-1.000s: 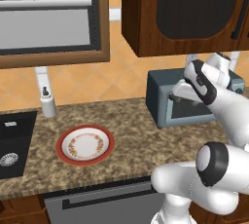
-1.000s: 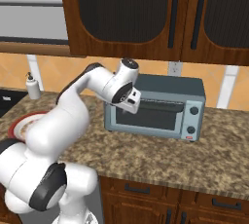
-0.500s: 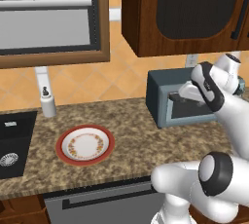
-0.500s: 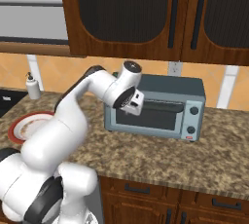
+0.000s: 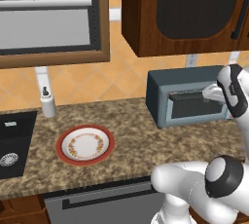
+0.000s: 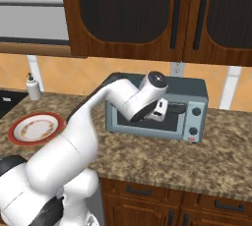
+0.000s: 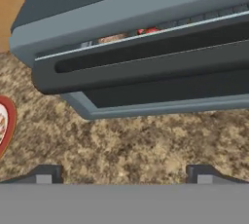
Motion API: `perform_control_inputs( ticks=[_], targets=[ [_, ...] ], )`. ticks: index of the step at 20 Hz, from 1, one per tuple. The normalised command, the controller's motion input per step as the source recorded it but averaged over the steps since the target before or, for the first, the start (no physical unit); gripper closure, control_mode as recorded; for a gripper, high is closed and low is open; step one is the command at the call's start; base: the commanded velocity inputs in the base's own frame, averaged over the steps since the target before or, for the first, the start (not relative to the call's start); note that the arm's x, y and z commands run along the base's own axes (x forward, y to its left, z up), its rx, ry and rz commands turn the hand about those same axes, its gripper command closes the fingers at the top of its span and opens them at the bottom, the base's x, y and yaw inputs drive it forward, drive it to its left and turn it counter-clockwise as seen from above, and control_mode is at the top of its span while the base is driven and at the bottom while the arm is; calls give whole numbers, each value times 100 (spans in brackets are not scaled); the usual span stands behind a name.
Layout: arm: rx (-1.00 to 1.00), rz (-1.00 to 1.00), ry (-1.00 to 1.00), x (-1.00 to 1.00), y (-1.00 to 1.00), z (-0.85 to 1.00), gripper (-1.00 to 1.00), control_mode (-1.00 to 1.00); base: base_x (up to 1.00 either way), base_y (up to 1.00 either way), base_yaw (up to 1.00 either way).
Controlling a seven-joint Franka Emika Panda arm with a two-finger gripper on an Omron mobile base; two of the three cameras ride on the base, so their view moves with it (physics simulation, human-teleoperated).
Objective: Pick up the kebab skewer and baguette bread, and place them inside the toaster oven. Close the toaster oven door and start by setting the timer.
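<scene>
The toaster oven (image 5: 160, 91) (image 6: 197, 88) stands on the counter at the back. Its toaster oven door (image 7: 160, 102) is tilted almost shut, with a narrow gap left along the top edge above the dark bar handle (image 7: 146, 52). Through that gap I see a bit of the golden baguette bread (image 7: 113, 38) and a red chunk of the kebab skewer (image 7: 150, 31) inside. My gripper (image 7: 124, 174) (image 5: 214, 94) (image 6: 160, 109) hovers just in front of the door, open, with nothing between its fingers.
A red-rimmed plate (image 5: 85, 145) (image 6: 35, 127) (image 7: 4, 125) lies on the speckled counter to the left of the oven. A soap bottle (image 5: 47, 102) and a dark sink (image 5: 12, 142) sit farther left. Dark wooden cabinets (image 6: 147, 14) hang above the oven.
My hand has moved along the oven front, to the right in both base views, and stayed open. The door now stands almost shut.
</scene>
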Motion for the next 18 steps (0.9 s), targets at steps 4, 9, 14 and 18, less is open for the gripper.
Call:
perform_control_inputs(
  ticks=[4,9,14,18],
  targets=[
    [0,0,-26,-19,-100,1,-100,-100,0,0,0],
    [1,0,-30,-4,-95,0,-100,-100,0,0,0],
    [0,0,-26,17,-52,0,-100,-100,0,0,0],
    [0,0,-24,6,-16,0,-100,-100,0,0,0]
  ],
)
